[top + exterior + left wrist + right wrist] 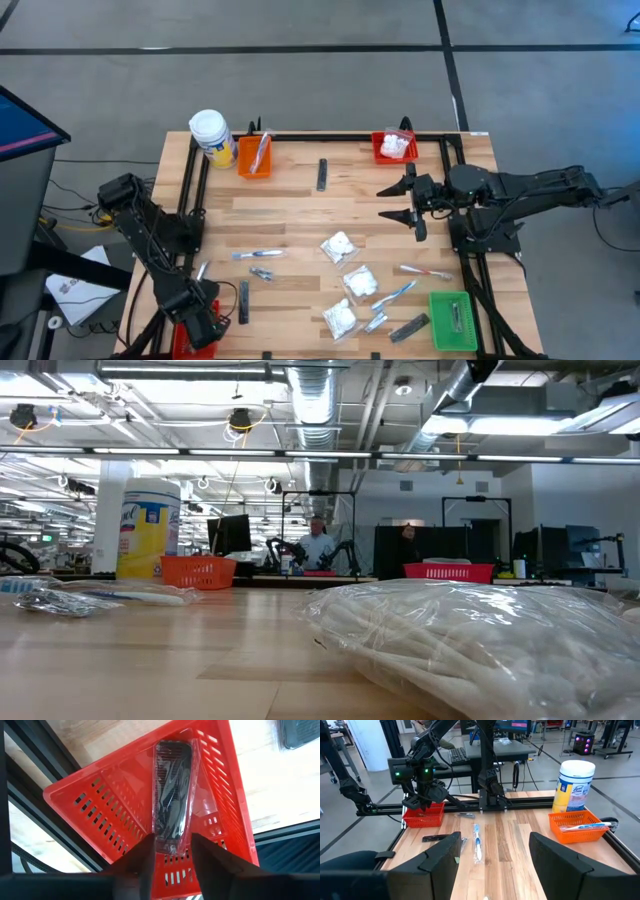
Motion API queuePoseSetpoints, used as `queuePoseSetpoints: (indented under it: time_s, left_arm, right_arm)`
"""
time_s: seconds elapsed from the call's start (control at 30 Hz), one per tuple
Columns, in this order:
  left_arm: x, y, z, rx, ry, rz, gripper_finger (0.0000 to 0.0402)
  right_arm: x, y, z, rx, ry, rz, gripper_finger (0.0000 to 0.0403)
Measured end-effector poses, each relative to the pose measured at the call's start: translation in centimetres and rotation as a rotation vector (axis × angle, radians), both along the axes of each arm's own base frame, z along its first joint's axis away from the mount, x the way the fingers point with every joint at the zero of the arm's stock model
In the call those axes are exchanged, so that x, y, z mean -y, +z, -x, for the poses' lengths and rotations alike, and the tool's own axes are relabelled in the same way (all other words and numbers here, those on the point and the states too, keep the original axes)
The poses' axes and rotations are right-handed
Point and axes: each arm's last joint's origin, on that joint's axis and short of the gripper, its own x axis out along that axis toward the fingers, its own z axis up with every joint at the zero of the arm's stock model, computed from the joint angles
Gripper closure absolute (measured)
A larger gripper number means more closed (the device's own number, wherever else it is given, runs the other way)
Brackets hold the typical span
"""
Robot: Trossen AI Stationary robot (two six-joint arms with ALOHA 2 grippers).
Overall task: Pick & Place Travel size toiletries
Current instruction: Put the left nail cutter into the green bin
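Two arms are showing from above: my left gripper (203, 328) is hanging over the red bin (186, 345) at the table's near left corner, while my right gripper (398, 203) is hovering partly open above bare wood, with white packets (340, 246) lying nearby. Through my left wrist, my parted fingers (145, 855) are flanking a wrapped dark bar (171, 797) lying in the bin, not clamping it.

One camera looked straight down on my bench (300, 215); another sat at bench height facing the room. My left wrist camera hung close over the red bin (100, 805), which my right wrist camera saw across the bench.
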Motion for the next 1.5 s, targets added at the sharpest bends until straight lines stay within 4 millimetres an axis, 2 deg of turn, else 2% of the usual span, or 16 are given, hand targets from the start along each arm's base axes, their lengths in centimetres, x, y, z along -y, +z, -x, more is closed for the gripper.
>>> queuePoseSetpoints:
  time_s: [0.17, 0.37, 0.7, 0.9, 1.13, 1.5]
  left_arm:
    - [0.0, 0.2, 0.0, 0.004, 0.001, 0.007, 0.0245]
    - [-0.7, 1.8, 0.1, 0.043, 0.035, 0.053, 0.024]
    - [-3.1, 4.7, 0.1, 0.417, 0.075, -0.066, 0.0263]
    - [-4.9, 5.0, -1.1, 0.505, 0.047, -0.183, 0.0276]
    - [-7.7, 4.7, -2.7, 0.442, -0.009, -0.313, 0.0291]
    - [-11.3, 4.0, -3.5, 0.283, -0.048, -0.44, 0.0307]
  right_arm:
    - [0.0, 0.0, 0.0, 0.0, 0.0, 0.0, 0.0174]
    - [0.0, 0.0, 0.0, 0.0, 0.0, -0.001, 0.0174]
    - [0.0, -0.6, 0.2, -0.065, 0.001, 0.011, 0.0175]
    - [0.0, -0.8, 0.5, -0.09, 0.002, 0.015, 0.0174]
    - [0.1, -0.1, 1.3, -0.05, 0.002, 0.01, 0.0174]
    - [0.2, 0.2, 2.1, -0.031, 0.005, 0.007, 0.0174]
